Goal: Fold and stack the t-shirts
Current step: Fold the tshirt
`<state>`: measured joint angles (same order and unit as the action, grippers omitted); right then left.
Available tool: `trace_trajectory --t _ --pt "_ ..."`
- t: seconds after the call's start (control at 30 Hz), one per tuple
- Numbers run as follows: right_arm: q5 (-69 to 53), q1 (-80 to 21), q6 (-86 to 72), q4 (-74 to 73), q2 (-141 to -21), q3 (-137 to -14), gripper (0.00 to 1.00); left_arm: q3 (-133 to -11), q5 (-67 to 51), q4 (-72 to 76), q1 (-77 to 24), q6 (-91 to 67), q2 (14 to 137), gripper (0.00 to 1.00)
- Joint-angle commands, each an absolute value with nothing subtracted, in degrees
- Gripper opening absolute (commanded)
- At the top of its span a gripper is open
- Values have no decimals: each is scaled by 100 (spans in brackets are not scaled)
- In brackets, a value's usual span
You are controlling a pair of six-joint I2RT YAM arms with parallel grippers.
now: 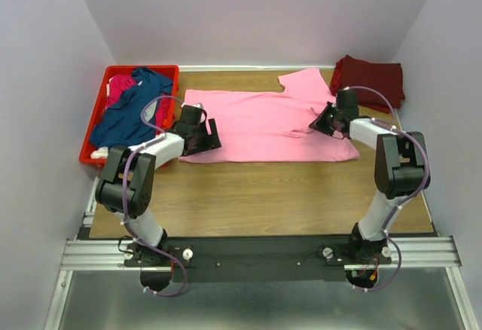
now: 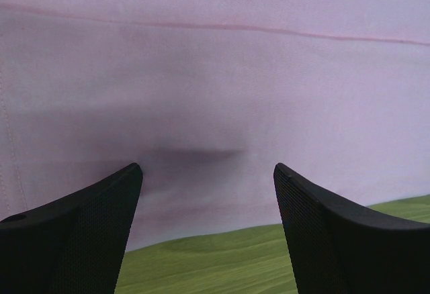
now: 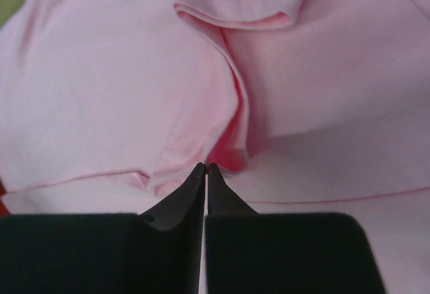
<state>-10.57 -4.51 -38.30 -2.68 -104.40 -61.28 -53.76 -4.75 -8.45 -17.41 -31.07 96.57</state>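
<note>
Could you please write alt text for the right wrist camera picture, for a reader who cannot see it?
The right gripper, its two black fingers closed tip to tip, pinches a raised fold of the light pink t-shirt. The shirt fills nearly the whole view, and a hemmed edge of it lies folded over above the fingers.

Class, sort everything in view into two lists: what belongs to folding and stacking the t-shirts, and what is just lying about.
Belongs to the job: light pink t-shirt, spread flat; maroon t-shirt, folded; navy t-shirt and magenta t-shirt, heaped in the red crate.
Just there: red crate; table.
</note>
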Motion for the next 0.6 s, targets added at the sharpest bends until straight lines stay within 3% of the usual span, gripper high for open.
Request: trace_trajectory --t 0.0,0.13,0.57 --pt "-1415 -422 -3604 -141 -10617 -6547 6 -5168 -501 -1169 -1793 -3076 9580 88" --pt "-1660 -440 -3577 -123 -10871 -6934 2 -5124 -501 -1160 -1793 -3067 9510 88" --pt "-2127 -764 -3612 -132 -12181 -8541 2 -4931 -466 -1222 -1802 -3041 9290 88"
